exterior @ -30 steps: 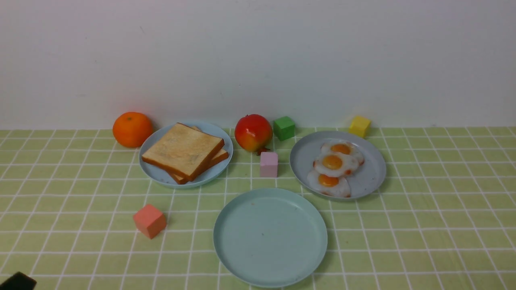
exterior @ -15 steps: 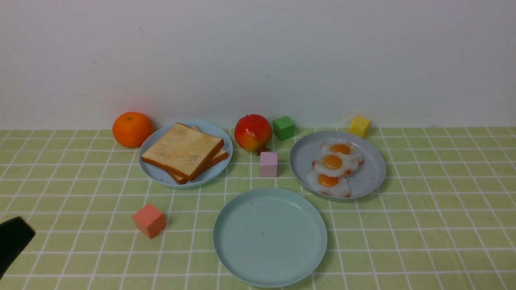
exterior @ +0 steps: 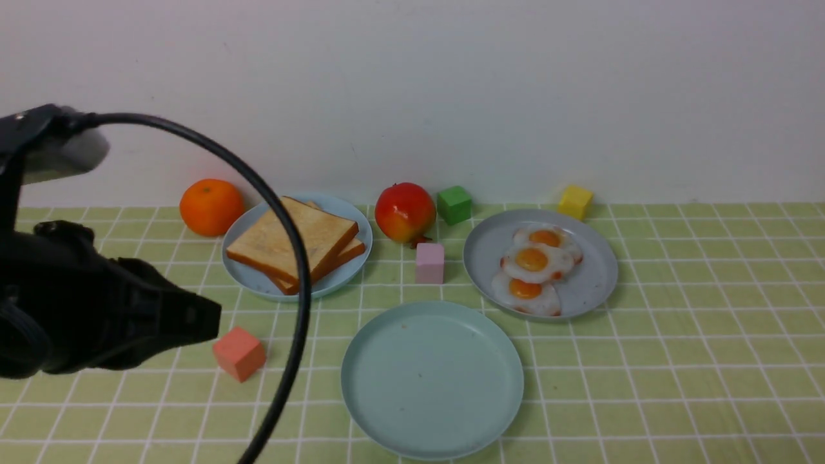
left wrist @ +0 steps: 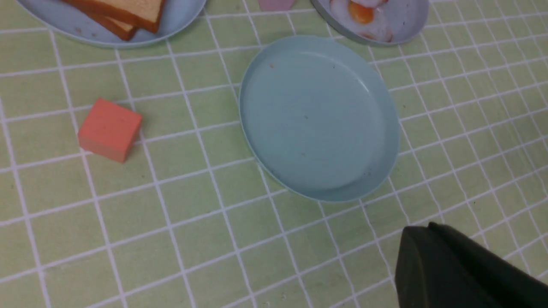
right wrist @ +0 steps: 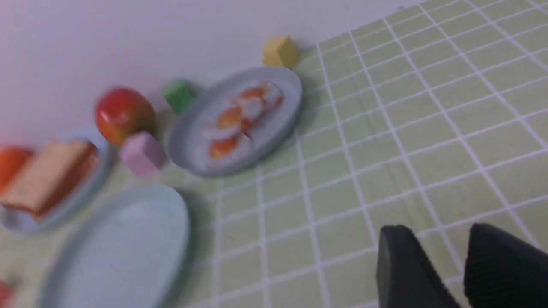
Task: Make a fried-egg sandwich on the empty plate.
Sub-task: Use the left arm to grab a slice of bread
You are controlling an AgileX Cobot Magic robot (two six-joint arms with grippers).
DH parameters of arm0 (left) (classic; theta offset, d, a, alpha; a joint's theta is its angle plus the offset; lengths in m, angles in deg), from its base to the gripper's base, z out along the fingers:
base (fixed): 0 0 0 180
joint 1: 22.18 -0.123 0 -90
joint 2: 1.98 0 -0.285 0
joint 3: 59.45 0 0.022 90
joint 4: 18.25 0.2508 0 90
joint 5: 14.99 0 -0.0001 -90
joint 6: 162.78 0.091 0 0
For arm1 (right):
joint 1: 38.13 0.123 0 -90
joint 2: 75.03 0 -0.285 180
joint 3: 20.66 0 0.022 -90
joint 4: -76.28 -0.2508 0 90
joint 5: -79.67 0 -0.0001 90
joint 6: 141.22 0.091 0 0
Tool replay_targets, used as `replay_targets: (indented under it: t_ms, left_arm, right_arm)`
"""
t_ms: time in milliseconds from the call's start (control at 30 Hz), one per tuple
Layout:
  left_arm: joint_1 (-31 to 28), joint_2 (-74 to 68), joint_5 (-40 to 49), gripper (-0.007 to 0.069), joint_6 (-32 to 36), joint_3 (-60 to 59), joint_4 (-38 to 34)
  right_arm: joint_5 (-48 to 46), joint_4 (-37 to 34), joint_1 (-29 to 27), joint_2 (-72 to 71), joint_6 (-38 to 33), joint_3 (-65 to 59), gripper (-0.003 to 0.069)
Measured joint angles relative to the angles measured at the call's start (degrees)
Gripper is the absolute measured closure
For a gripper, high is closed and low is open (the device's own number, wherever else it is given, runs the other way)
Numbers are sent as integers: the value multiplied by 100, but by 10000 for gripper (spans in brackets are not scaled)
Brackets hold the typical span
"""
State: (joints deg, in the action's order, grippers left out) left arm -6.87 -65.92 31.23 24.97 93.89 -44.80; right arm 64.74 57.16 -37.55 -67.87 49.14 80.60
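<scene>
Two stacked toast slices (exterior: 322, 235) lie on a sky-blue plate (exterior: 258, 280) at the back left. Three fried eggs (exterior: 532, 260) lie on a greyish-lavender plate (exterior: 593, 283) at the back right. The empty teal-green plate (exterior: 432, 380) sits in front, between them; it also shows in the left wrist view (left wrist: 317, 119). My left gripper (exterior: 209, 322) hovers left of the teal plate, above the salmon cube, shut and empty (left wrist: 421, 233). My right gripper (right wrist: 441, 229) is outside the front view; its fingers stand apart, empty, over bare cloth right of the plates.
An orange (exterior: 211, 206), a red apple (exterior: 405, 211), a green cube (exterior: 454, 204), a yellow cube (exterior: 575, 202) and a pink cube (exterior: 430, 262) stand round the back plates. A salmon cube (exterior: 239, 353) lies front left. My left arm's black cable (exterior: 298, 270) arcs across the toast plate.
My left arm has come up from the lower left corner and moved right and forward into view; its cable now crosses the toast plate. Nothing on the table moved.
</scene>
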Motion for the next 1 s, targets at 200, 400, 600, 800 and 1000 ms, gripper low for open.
replay_targets:
  t_ms: [200, 400, 600, 800, 1000]
  left_arm:
    - [559, -265, 111, 638, -207, 7, 508]
    - [687, -836, -141, 638, -668, 449, 1087]
    - [687, -2382, -161, 638, -814, 1399, 1856]
    - [384, -3965, -194, 638, -878, 2406, 2085]
    - [201, -5158, -406, 611, -810, 3305, 2258]
  right_arm:
    - [755, -1166, 0, 0, 284, 0, 418]
    - [-685, -1496, 0, 468, -225, 1207, 500]
    - [-3509, -711, 0, 2213, -1660, 3630, 667]
    - [-4806, -60, 424, 3544, -1948, 5047, 663]
    - [-4812, 195, 1057, 3984, -1964, 5377, 658]
